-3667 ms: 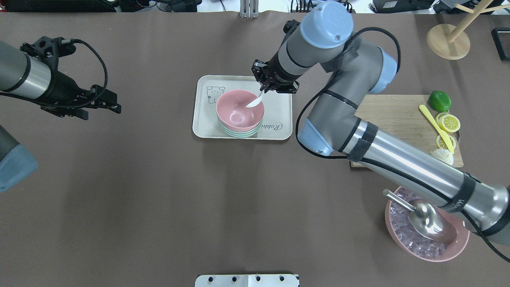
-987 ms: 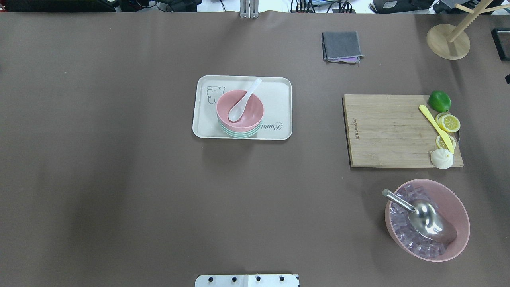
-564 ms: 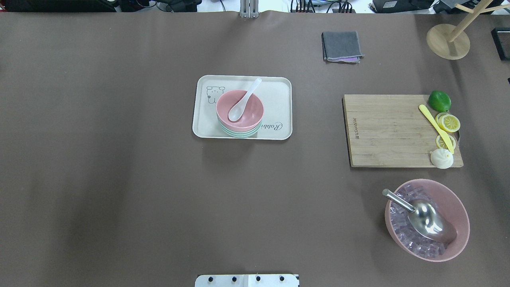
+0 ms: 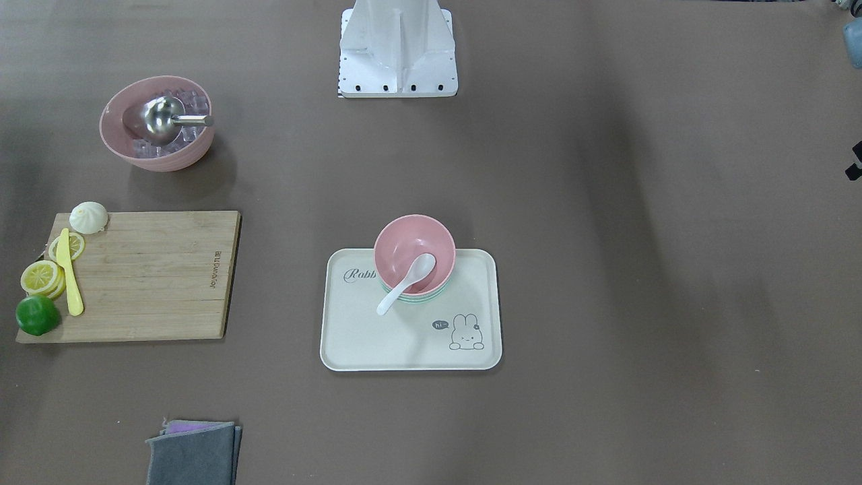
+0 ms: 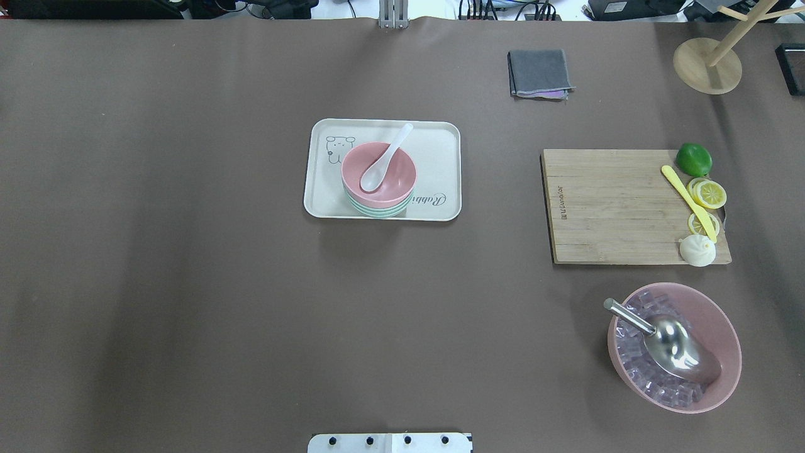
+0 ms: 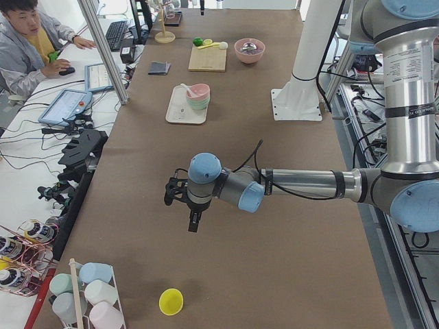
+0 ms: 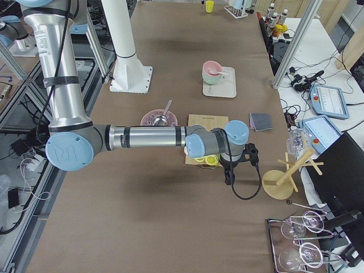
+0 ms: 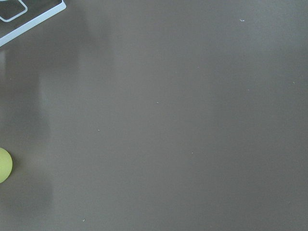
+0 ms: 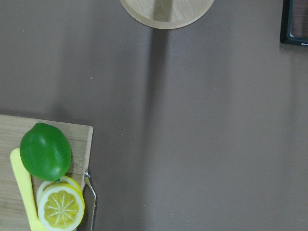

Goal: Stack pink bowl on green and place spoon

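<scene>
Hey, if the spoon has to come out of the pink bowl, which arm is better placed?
Right, probably. The spoon handle overhangs the pink bowl rim toward the robot's right; left tool and right tool both sit near the table ends.

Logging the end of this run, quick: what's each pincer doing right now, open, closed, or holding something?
Left pincer: holding nothing; open or closed cannot be told, it shows only in a side view.
Right pincer: holding nothing; open or closed cannot be told, it shows only in a side view.

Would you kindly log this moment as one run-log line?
stack: pink bowl nested in green bowl on tray | spoon: in pink bowl, handle over rim | left claw, right claw: away from tray, open/closed state unclear
</scene>
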